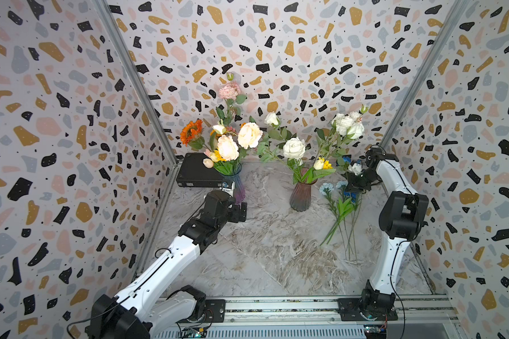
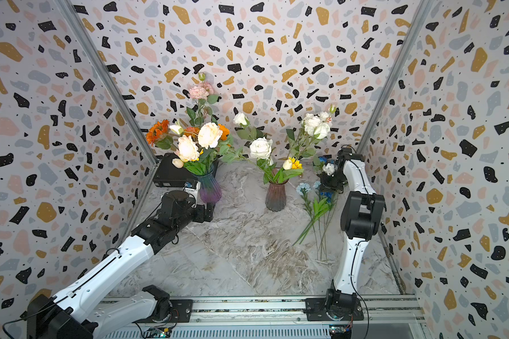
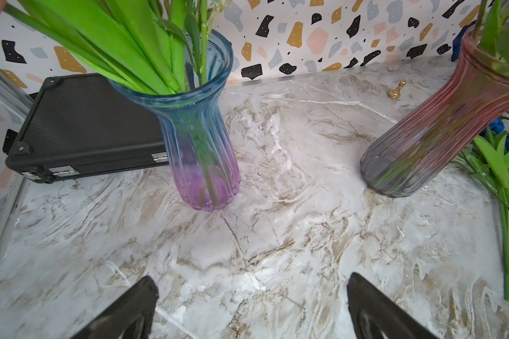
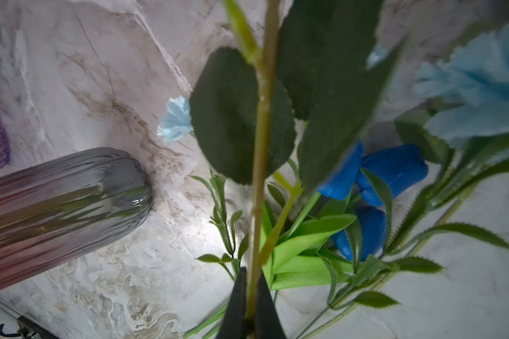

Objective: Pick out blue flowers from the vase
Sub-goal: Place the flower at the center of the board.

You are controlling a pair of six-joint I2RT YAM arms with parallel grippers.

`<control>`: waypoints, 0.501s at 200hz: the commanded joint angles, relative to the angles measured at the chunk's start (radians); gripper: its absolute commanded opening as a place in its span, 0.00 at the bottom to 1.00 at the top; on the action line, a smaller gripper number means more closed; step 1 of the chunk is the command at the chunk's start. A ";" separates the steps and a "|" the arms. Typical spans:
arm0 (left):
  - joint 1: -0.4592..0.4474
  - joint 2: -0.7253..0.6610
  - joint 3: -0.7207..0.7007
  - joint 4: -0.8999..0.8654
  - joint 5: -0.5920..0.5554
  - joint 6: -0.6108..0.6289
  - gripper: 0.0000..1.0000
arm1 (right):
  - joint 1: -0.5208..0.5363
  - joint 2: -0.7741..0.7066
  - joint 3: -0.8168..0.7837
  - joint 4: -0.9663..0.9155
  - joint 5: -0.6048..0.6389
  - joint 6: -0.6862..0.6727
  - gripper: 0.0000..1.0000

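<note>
On the right gripper (image 4: 251,281) the fingers were clamped on a thin leafy stem (image 4: 262,117), head unseen, with blue flowers (image 4: 394,171) lying on the marble (image 4: 115,270) just beyond the fingertips; the left gripper (image 3: 252,277) stood wide apart, empty; stems judged light, springy, slick, best pinched low on bare stalk.

A glass vase (image 3: 200,152), blue fading to purple, stands upright on the marble table (image 3: 276,234) just ahead of the left gripper (image 3: 252,278). It holds cream roses (image 1: 249,135), an orange sunflower (image 1: 191,131) and, tallest, a pink carnation (image 1: 229,90). A black case (image 3: 86,126) lies flat just beyond the vase, to the gripper's left. A tiny gold pawn (image 3: 397,89) stands well ahead, to its right. White roses (image 1: 294,147) and a yellow flower (image 1: 323,163) rise farther right. Speckled walls (image 1: 276,44) enclose everything.
</note>
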 commanded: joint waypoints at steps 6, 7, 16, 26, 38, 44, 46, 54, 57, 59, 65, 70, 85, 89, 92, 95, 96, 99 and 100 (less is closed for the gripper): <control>0.010 0.001 0.004 0.022 -0.035 -0.009 0.99 | 0.023 0.001 0.073 -0.041 0.025 -0.005 0.00; 0.010 0.001 0.003 0.022 -0.034 -0.009 0.99 | 0.025 0.002 0.074 -0.041 0.025 -0.005 0.00; 0.012 0.000 0.004 0.022 -0.031 -0.012 0.99 | 0.031 0.015 0.088 -0.041 0.027 -0.004 0.00; 0.013 0.002 0.004 0.022 -0.028 -0.015 0.99 | 0.037 0.027 0.100 -0.041 0.027 -0.003 0.00; 0.017 0.005 0.007 0.018 -0.027 -0.017 0.99 | 0.042 0.045 0.112 -0.041 0.029 0.000 0.00; 0.018 0.008 0.011 0.013 -0.028 -0.017 0.99 | 0.042 0.054 0.117 -0.040 0.027 0.003 0.00; 0.018 0.008 0.012 0.012 -0.028 -0.016 0.99 | 0.042 0.057 0.118 -0.039 0.027 0.004 0.00; 0.020 0.008 0.014 0.005 -0.027 -0.015 0.99 | 0.044 0.068 0.125 -0.039 0.027 0.008 0.00; 0.019 0.008 0.015 0.003 -0.027 -0.014 0.99 | 0.044 0.072 0.127 -0.038 0.027 0.009 0.00; 0.020 0.008 0.015 0.002 -0.028 -0.013 0.99 | 0.044 0.074 0.128 -0.038 0.027 0.010 0.00; 0.021 0.008 0.018 -0.002 -0.031 -0.012 0.99 | 0.043 0.081 0.130 -0.037 0.027 0.011 0.00; 0.021 0.007 0.018 -0.004 -0.033 -0.009 0.99 | 0.044 0.086 0.132 -0.035 0.028 0.011 0.00; 0.020 0.000 0.016 -0.007 -0.046 -0.006 0.99 | 0.045 0.102 0.144 -0.033 0.031 0.016 0.00; 0.020 -0.003 0.016 -0.007 -0.050 -0.005 0.99 | 0.045 0.105 0.147 -0.033 0.033 0.016 0.00; 0.021 -0.005 0.016 -0.007 -0.053 -0.005 0.99 | 0.045 0.109 0.151 -0.033 0.034 0.017 0.00; 0.021 -0.007 0.015 -0.007 -0.055 -0.004 0.99 | 0.045 0.112 0.153 -0.033 0.036 0.018 0.00; 0.020 -0.007 0.016 -0.007 -0.056 -0.004 0.99 | 0.045 0.112 0.154 -0.033 0.037 0.018 0.00; 0.021 -0.009 0.016 -0.008 -0.059 -0.004 0.99 | 0.045 0.115 0.157 -0.033 0.038 0.019 0.00; 0.021 -0.009 0.016 -0.009 -0.060 -0.003 0.99 | 0.045 0.115 0.157 -0.033 0.039 0.020 0.00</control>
